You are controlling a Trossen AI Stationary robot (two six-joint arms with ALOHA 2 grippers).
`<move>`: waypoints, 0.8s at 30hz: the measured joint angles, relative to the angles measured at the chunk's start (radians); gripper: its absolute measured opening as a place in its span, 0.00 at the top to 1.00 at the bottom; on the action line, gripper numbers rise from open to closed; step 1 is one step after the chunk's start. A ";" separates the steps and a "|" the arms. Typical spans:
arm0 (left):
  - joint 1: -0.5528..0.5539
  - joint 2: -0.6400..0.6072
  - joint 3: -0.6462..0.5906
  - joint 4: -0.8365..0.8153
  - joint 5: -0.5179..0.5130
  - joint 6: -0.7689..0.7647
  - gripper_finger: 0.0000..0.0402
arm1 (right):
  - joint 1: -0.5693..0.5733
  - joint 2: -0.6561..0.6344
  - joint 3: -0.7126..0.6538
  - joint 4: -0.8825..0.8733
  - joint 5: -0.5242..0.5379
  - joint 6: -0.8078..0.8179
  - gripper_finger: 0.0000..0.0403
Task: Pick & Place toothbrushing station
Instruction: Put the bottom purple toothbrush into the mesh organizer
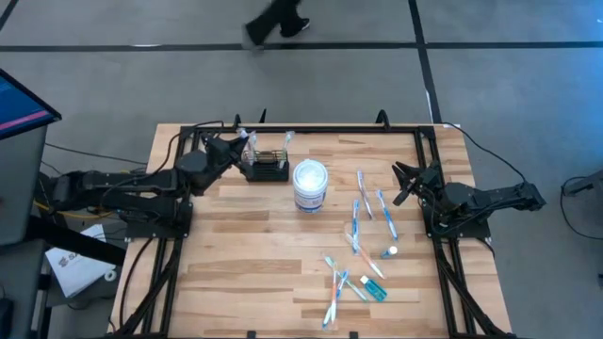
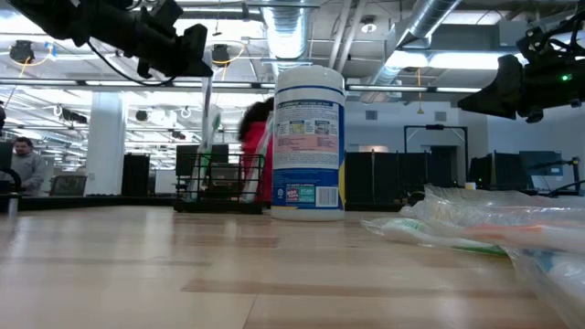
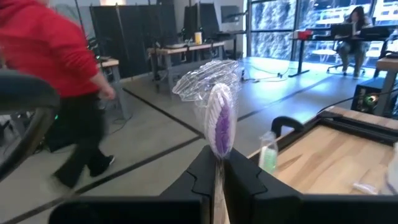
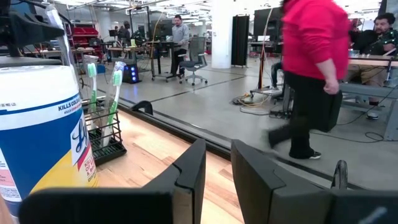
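Observation:
The toothbrushing station, a low black wire rack, stands near the table's far edge, left of a round white tub. Two green-bristled brushes stand upright in it. My left gripper hovers just beyond the rack's left end, shut on a wrapped toothbrush with purple bristles. My right gripper waits at the table's right side, its fingers slightly apart with nothing between them. My left gripper pinches the wrapped toothbrush between its two fingers, just below the brush head. The head and its clear wrapper stick out past the fingertips. The brush is lifted clear of the table and the rack; its handle hangs below the fingers.
Several wrapped toothbrushes lie scattered over the table's right half, with a small tube among them. The tub stands between rack and brushes. A person in red walks on the floor beyond the far edge.

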 joint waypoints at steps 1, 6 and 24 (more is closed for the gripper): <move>0.002 0.000 -0.003 0.001 0.000 -0.001 0.98 | 0.000 0.000 0.000 0.000 0.000 0.000 0.83; 0.011 0.000 -0.007 0.003 0.000 -0.002 0.98 | 0.000 0.000 0.000 0.000 0.000 0.000 0.83; 0.091 0.000 -0.094 0.030 -0.004 -0.114 0.98 | 0.000 0.000 0.000 0.000 0.000 0.000 0.83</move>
